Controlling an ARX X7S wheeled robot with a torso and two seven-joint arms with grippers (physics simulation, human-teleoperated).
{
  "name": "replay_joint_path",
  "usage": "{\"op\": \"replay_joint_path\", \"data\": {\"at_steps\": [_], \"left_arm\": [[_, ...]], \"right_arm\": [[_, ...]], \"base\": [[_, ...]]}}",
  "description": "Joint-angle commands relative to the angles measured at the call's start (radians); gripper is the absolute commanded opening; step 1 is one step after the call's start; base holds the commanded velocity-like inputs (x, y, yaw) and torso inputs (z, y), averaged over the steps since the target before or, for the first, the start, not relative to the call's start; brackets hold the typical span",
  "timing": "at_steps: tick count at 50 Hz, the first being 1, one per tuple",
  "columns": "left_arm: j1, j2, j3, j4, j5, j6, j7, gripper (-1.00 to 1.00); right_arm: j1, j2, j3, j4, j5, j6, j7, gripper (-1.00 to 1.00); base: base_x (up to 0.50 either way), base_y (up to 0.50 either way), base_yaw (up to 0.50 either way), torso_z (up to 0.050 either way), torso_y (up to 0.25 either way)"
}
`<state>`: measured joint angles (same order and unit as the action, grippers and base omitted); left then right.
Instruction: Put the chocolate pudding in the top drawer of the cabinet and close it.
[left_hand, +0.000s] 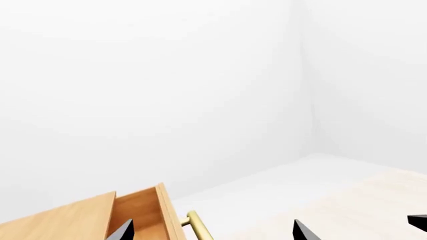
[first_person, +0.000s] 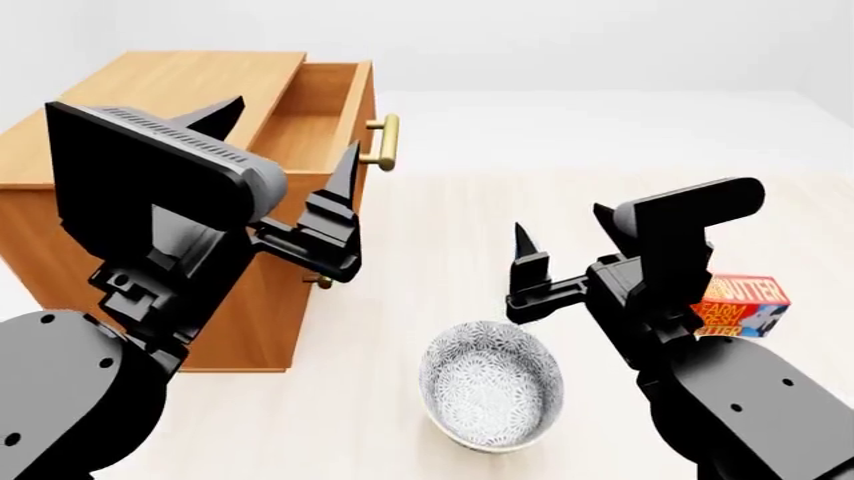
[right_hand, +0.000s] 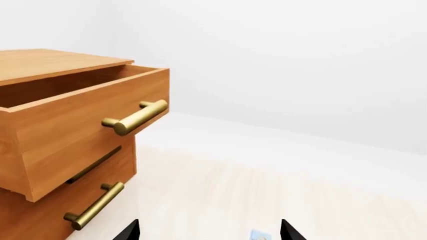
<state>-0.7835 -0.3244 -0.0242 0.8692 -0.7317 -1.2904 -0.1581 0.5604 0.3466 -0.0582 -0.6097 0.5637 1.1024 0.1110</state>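
Cabinet (first_person: 160, 215): orange-brown wood, flat top, standing on the pale floor (first_person: 441, 220) at the left of the head view.

Top drawer (first_person: 320, 110): pulled well out of the cabinet; no contents show in the visible part of its interior. Brass bar handle (right_hand: 133, 119) on its front. A lower drawer (right_hand: 60, 200) sits shut beneath it, with its own brass handle.

Left gripper (first_person: 287, 150): raised in front of the cabinet, beside the open drawer. Jaws spread wide apart, holding nothing.

Right gripper (first_person: 561, 230): in the air over the floor, above and behind the bowl. Jaws parted, holding nothing.

Bowl (first_person: 491, 395): patterned grey-white, on the floor near the robot, between the two arms.

Butter box (first_person: 742, 305): red-orange with a blue panel, on the floor at the right, partly hidden behind the right arm.

Chocolate pudding (right_hand: 259, 235): only a small blue-white corner shows at the edge of the right wrist view, on the floor between the right jaw tips; hidden in the head view.
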Motion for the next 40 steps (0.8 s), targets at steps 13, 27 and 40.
{"op": "replay_joint_path", "data": {"at_steps": [13, 27, 40], "left_arm": [[0.007, -0.016, 0.036, -0.020, 0.004, 0.036, -0.006, 1.00], [0.007, -0.021, 0.064, -0.033, 0.013, 0.053, -0.016, 1.00], [-0.010, -0.005, 0.073, -0.073, 0.007, 0.046, -0.030, 1.00]], "right_arm": [[-0.006, 0.006, -0.014, 0.005, 0.007, -0.007, 0.003, 1.00], [-0.011, 0.016, -0.024, 0.003, 0.002, -0.014, 0.011, 1.00], [-0.014, 0.011, -0.021, -0.001, 0.010, -0.017, 0.021, 1.00]], "base": [[0.13, 0.00, 0.00, 0.000, 0.000], [0.02, 0.00, 0.00, 0.000, 0.000], [0.09, 0.00, 0.00, 0.000, 0.001]]}}
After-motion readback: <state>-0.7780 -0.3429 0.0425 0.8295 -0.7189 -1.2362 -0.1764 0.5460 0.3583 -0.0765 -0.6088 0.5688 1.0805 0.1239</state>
